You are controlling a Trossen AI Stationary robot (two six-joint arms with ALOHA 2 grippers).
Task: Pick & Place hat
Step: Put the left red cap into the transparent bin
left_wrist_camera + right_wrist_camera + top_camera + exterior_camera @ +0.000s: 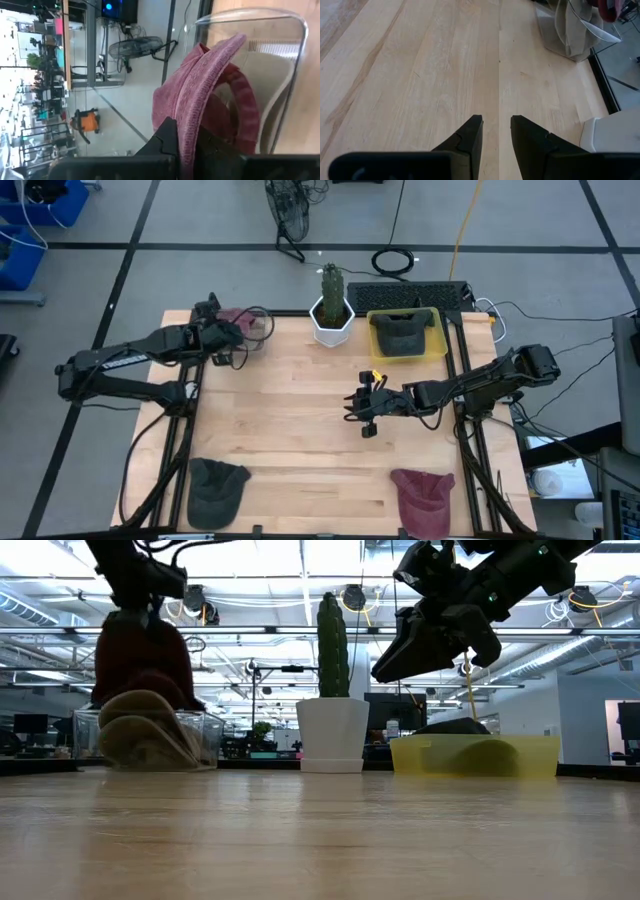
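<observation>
Table (300, 430): cactus pot (331, 318) between clear bin (256, 324), yellow bin (407, 333).

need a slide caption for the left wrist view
Left gripper shut on a pink hat, holding it over the clear bin at the table's corner.

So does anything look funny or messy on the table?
Nothing is spilled or broken. The odd bit is the pink hat: the left gripper pinches it shut over the clear bin, so it hangs half out, crumpled, above a tan hat already inside. The right gripper hovers open and empty above the table's middle.
</observation>
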